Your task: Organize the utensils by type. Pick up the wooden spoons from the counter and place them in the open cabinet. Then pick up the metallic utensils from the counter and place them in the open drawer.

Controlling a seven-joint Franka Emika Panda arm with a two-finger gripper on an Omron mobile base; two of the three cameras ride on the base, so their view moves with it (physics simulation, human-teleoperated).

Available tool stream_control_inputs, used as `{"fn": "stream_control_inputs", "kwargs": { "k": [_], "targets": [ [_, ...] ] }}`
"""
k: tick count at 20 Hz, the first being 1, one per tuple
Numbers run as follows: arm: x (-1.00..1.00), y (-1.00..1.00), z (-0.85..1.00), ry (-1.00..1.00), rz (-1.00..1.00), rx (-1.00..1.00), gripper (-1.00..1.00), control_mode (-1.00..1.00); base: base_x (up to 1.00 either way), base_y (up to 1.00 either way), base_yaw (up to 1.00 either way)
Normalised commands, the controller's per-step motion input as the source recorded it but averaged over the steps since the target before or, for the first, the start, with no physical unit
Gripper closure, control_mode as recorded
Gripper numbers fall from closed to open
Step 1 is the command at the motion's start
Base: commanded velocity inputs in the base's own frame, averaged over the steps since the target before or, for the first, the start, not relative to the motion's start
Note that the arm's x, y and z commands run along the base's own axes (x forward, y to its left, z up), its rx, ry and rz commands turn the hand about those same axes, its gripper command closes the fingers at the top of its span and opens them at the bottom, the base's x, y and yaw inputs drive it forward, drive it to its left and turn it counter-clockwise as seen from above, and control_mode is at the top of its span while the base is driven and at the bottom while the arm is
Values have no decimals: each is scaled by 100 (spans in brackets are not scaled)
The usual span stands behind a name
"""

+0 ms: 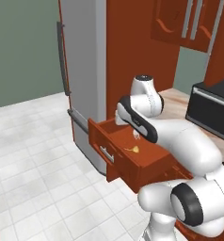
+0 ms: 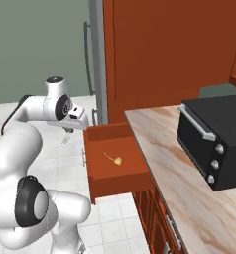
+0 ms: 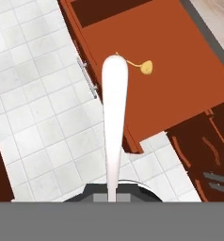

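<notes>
A pale metal utensil [image 3: 114,117] is clamped in the gripper [image 3: 112,196] above the open drawer [image 2: 115,176]; a small yellow spoon [image 3: 146,67], at one o'clock, is already inside.

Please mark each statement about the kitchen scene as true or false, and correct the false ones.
1. The drawer is open. True.
2. The end effector holds a pale utensil. True.
3. The drawer is empty. False: a small yellow spoon lies inside.
4. A black oven stands on the counter. True.
5. The pale utensil already lies in the drawer. False: it is held above the drawer's front edge.
</notes>
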Motion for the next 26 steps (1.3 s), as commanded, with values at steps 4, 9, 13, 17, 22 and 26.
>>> {"fn": "stream_control_inputs", "kwargs": {
  "k": [4, 9, 13, 17, 22, 26],
  "targets": [
    [0, 0, 0, 0, 0, 0, 100, 100, 15, -44, 3],
    [0, 0, 0, 0, 0, 0, 100, 100, 36, -18, 9],
    [0, 0, 0, 0, 0, 0, 100, 100, 49, 0, 17],
    [0, 0, 0, 0, 0, 0, 100, 100, 56, 0, 20],
    [0, 0, 0, 0, 0, 0, 100, 100, 40, -1, 18],
    [0, 0, 0, 0, 0, 0, 100, 100, 3, -2, 4]
  ]
}}
